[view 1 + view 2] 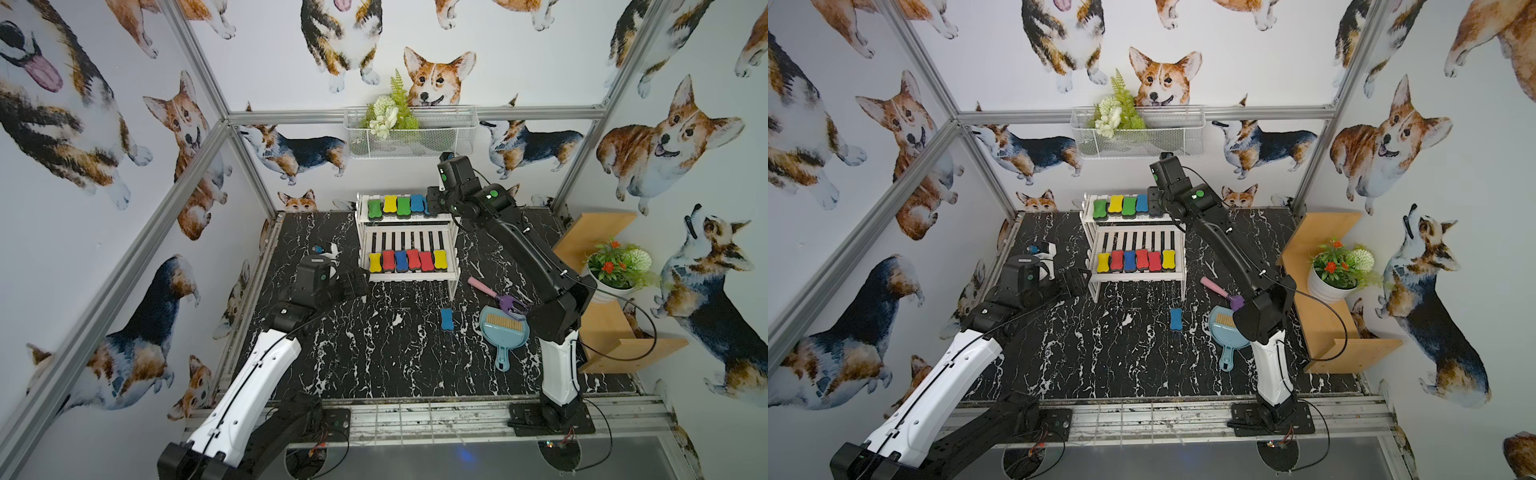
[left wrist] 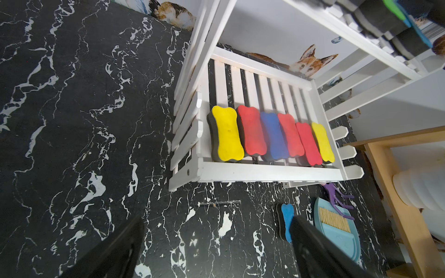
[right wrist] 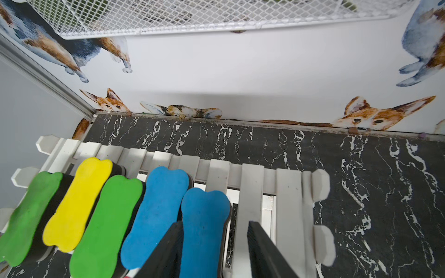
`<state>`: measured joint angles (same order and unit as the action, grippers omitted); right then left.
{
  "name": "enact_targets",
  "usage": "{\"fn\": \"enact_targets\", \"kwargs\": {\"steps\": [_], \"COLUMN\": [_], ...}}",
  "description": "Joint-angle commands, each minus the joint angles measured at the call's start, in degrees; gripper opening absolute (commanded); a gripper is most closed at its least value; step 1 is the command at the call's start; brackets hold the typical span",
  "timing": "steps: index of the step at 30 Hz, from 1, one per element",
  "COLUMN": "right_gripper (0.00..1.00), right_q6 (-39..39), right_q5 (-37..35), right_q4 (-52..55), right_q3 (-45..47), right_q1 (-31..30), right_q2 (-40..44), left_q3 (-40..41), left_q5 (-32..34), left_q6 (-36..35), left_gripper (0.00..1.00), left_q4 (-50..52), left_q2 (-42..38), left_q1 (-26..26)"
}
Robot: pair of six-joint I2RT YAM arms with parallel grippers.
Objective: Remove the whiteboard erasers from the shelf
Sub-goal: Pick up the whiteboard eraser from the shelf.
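Note:
The white slatted shelf (image 1: 405,239) stands at the back of the table. Its upper tier holds green (image 1: 374,209), yellow, green and two blue whiteboard erasers; the lower tier holds several in yellow, red and blue (image 2: 274,137). My right gripper (image 3: 214,226) is at the upper tier's right end, open, its fingers straddling the rightmost blue eraser (image 3: 204,207); a gap shows on one side. Another blue eraser (image 1: 446,319) lies on the table. My left gripper (image 1: 353,284) hovers wide open and empty, left of the lower tier.
A light-blue dustpan (image 1: 503,328) with a small brush and a pink-handled purple tool (image 1: 494,293) lie right of the loose eraser. A tan wooden shelf unit (image 1: 602,291) with a potted plant (image 1: 615,266) stands at the right. A white wire basket (image 1: 411,133) hangs above the shelf.

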<state>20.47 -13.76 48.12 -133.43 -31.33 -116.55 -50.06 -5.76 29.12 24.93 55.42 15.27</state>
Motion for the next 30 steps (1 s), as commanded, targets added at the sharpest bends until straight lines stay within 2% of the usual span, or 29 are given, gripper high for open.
{"fn": "enact_targets", "kwargs": {"steps": [1,15,18,23,30], "right_gripper": [0.48,0.45,0.46,0.56,0.67], "right_q6": [-0.6,-0.5,-1.2,-1.7,0.0], "right_q5": [-0.2,-3.5,-1.9,-1.3,-1.2], "right_q4": [0.0,-0.6,-1.9,-1.3,-2.7], "right_q3": [1.0,6.6,6.8,2.7,4.6], "right_q1": [0.3,1.8,1.8,1.2,0.7], "right_q2": [-0.4,2.3,3.0,2.3,2.7], "left_q3": [-0.3,-0.2,0.1,0.0,-0.3], "left_q5": [0.6,0.9,0.8,0.4,0.6], "left_q6": [0.0,-0.3,-0.1,0.1,0.1], "left_gripper": [1.0,1.0,1.0,1.0,1.0], "left_q4": [-0.2,0.2,-0.2,-0.4,-0.3], "left_q2": [0.0,-0.3,-0.3,-0.1,-0.3], "left_q1": [-0.1,-0.1,-0.1,-0.1,-0.1]}}
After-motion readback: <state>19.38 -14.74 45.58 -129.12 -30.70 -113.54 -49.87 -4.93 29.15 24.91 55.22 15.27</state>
